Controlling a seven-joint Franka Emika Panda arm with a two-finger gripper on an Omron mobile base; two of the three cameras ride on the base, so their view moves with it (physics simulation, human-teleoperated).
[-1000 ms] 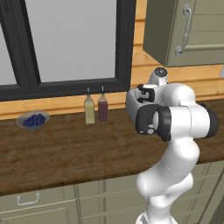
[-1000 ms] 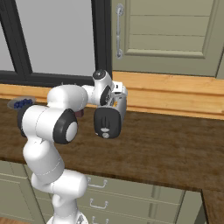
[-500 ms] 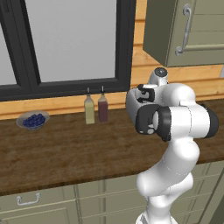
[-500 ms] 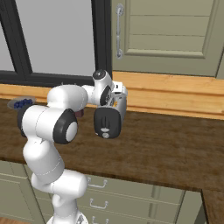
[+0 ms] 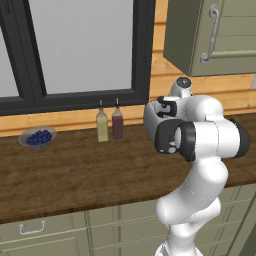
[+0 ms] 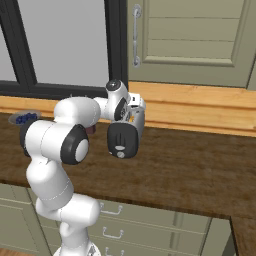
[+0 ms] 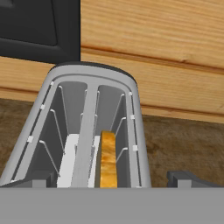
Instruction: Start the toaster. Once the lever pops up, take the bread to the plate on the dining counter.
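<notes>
Claw (image 7: 113,179) open, empty, poised directly above toaster (image 7: 89,131). Toaster slots run lengthwise away from claw toward wall; bread (image 7: 108,159) stands upright in right slot. Bottles (image 5: 110,125) stand well left.

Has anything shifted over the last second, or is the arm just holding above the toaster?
Nothing visibly changed. The tool stays open, holding above the light-grey slotted toaster, with the golden-brown bread slice standing in its right slot. The two bottles and the grey bowl of blueberries sit where they were on the brown wooden counter.
</notes>
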